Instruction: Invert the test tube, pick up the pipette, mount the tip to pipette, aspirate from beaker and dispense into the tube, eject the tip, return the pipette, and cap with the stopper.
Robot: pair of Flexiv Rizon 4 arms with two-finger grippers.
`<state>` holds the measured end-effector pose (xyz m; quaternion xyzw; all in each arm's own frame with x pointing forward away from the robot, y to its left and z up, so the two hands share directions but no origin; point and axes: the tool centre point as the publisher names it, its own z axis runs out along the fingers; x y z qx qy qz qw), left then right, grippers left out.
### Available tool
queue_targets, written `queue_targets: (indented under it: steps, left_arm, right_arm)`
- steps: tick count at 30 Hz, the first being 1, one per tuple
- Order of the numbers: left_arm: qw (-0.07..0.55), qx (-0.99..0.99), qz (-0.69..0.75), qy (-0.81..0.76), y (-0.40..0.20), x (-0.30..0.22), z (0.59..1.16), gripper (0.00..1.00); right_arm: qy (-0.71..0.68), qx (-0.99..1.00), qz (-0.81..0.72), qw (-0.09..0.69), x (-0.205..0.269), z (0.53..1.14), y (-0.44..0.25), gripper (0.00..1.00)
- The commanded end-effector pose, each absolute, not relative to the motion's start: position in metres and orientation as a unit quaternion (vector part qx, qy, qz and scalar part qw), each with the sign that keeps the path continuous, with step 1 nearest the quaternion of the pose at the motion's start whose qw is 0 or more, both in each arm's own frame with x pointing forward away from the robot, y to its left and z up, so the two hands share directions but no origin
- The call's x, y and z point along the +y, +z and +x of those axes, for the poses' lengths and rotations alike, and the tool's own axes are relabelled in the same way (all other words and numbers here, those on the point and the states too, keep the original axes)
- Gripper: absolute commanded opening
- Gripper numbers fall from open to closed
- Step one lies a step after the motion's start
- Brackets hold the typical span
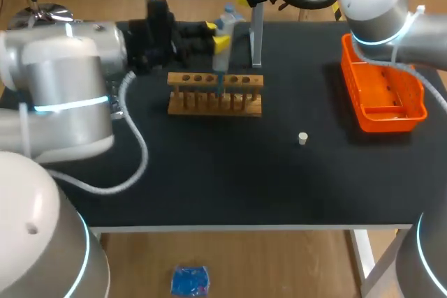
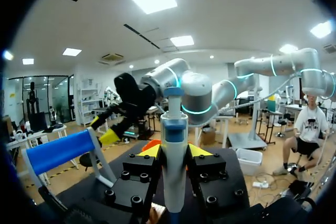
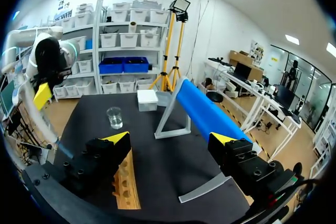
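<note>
Wooden rack (image 1: 215, 93) by the worktop's rear edge. Left gripper (image 2: 174, 151) clamps the pipette (image 2: 174, 124) over it. Probably carrying it past, so keep it plumb and clear of the rack. Right gripper (image 3: 170, 140) gapes wide, empty.

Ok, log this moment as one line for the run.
left gripper shut on pipette | pipette over rack | right gripper open | stopper on table
</note>
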<state>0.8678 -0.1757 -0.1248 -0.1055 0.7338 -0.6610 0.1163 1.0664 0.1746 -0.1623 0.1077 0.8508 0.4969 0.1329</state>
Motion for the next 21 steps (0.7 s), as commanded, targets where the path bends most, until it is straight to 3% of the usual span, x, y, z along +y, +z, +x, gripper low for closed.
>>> queue_targets:
  steps: [1, 10, 21]
  left_arm:
    - [0.093, 0.755, -0.094, -0.642, -0.106, -0.112, 0.867, 0.00]
    - [0.110, 0.769, -0.165, -0.607, -0.111, -0.034, 0.902, 0.00]
    - [0.222, 0.718, -0.314, -0.580, -0.120, 0.005, 0.952, 0.00]
  right_arm:
    - [0.496, 0.852, 0.108, 0.132, 0.174, 1.066, -0.161, 1.00]
    - [0.496, 0.852, 0.108, 0.132, 0.174, 1.066, -0.161, 1.00]
    - [0.496, 0.852, 0.108, 0.132, 0.174, 1.066, -0.161, 1.00]
